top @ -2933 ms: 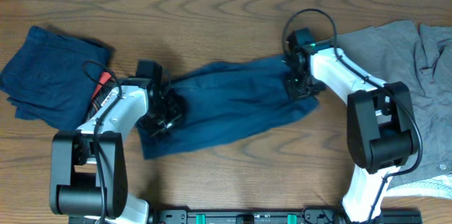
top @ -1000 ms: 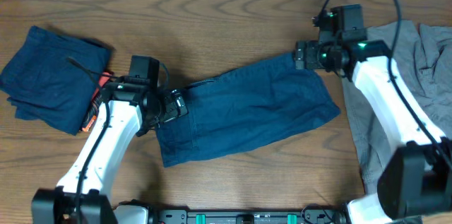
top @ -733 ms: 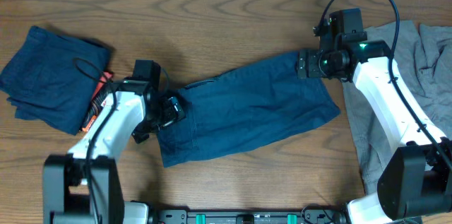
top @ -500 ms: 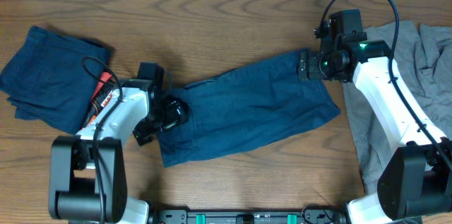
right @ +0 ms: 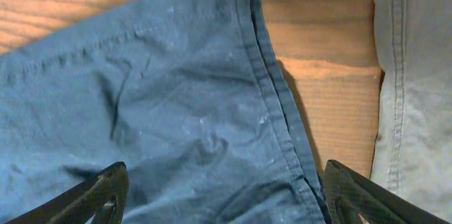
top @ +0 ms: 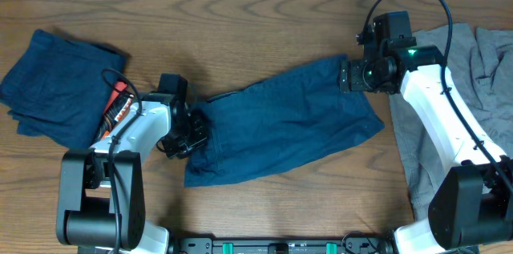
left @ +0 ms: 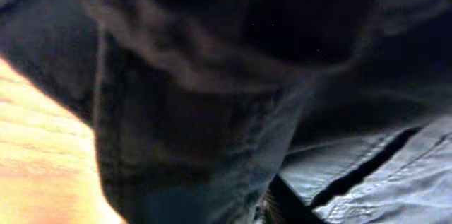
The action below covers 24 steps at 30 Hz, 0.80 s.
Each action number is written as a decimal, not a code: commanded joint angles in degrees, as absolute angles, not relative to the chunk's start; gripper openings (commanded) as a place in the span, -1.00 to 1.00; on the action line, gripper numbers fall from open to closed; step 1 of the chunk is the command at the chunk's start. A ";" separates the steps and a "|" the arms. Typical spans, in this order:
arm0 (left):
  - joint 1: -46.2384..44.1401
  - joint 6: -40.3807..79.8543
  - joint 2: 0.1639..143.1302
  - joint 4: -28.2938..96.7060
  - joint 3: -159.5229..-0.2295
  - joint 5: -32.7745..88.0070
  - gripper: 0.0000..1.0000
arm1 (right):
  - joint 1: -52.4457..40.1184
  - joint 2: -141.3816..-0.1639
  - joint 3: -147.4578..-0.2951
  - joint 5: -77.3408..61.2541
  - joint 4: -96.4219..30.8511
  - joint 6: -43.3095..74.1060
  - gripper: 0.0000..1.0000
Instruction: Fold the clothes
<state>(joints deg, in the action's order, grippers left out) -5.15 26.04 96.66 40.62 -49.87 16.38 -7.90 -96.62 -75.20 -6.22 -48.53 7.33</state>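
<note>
Navy shorts mid-tabletop, spread flat on a diagonal, upper-R end has a stitched hem, L end bunched + creased. 2nd navy garment at far L, folded to a rough square, well apart from 1st.

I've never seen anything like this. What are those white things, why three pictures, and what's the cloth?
The white things are two robot arms, each ending in a two-finger gripper. One picture looks down on the table; the other two come from wrist cameras. In the middle lie navy shorts, spread out; a folded navy garment far left, grey garments at right. The right gripper is open over the shorts' hem. The left gripper sits at their other end; its camera shows mostly dark cloth, so a grip cannot be confirmed.
</note>
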 commanded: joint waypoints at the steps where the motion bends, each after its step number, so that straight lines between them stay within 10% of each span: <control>1: -4.73 23.99 97.58 43.07 -49.36 14.33 -0.78 | -7.94 -96.75 -75.20 -11.77 -50.04 1.58 0.57; 6: -4.19 20.45 94.59 55.37 -58.04 14.35 -0.88 | -8.80 -96.77 -74.94 -19.64 -51.96 -1.61 -0.97; 24: -4.19 18.70 81.21 68.07 -77.49 28.10 -0.87 | -36.36 -98.21 -56.38 -29.30 -22.22 9.32 -0.97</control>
<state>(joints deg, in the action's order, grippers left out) -4.49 19.22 81.89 68.25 -76.29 21.45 -31.97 -97.06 -58.59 -28.86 -25.67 4.69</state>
